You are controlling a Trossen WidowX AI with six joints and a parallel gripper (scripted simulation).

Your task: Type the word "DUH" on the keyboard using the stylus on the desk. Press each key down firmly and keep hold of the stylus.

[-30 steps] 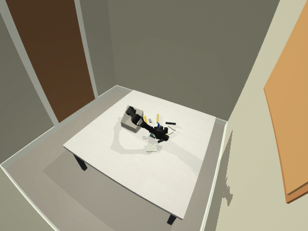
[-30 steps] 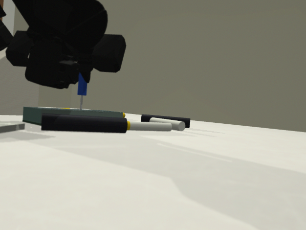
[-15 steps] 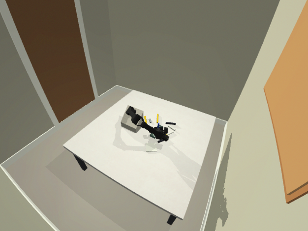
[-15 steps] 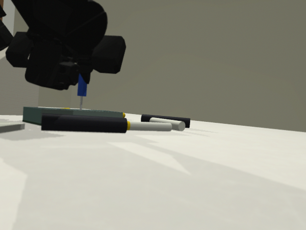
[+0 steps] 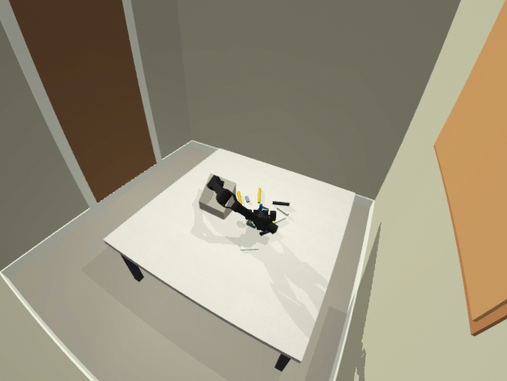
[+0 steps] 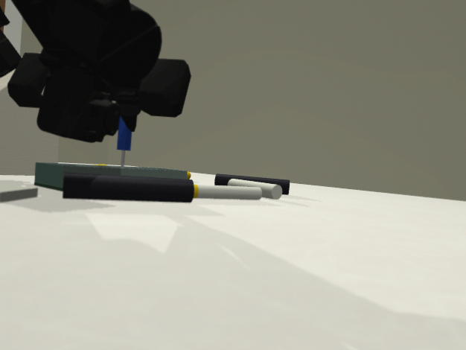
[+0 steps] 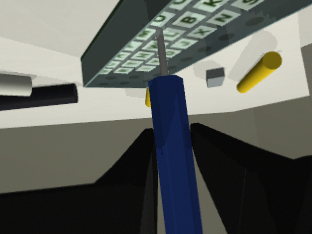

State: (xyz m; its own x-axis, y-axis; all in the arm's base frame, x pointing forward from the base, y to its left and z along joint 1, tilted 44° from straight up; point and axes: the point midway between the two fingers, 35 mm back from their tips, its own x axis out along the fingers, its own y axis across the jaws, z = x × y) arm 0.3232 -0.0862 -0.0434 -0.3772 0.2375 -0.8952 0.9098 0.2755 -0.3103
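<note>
My gripper [image 6: 122, 119] [image 7: 171, 134] [image 5: 262, 214] is shut on the blue stylus [image 6: 123, 137] [image 7: 172, 142] [image 5: 260, 206], which it holds nearly upright with the thin grey tip [image 6: 122, 158] [image 7: 160, 47] pointing down. The dark green keyboard [image 6: 48, 176] [image 7: 107, 47] lies flat on the white table [image 6: 263, 263] under the gripper. In the exterior view the tip reaches the keyboard's top face. In the wrist view the tip ends at a light key just below one that looks like U; I cannot tell which of the two it touches.
A black cylinder [image 6: 127, 188] [image 7: 40, 96] with a yellow band and white end lies in front of the keyboard. A white cylinder [image 6: 255, 187] and a dark bar [image 6: 251, 179] lie to its right. A yellow cylinder [image 7: 259, 71] and a small grey cube [image 7: 215, 77] lie beyond.
</note>
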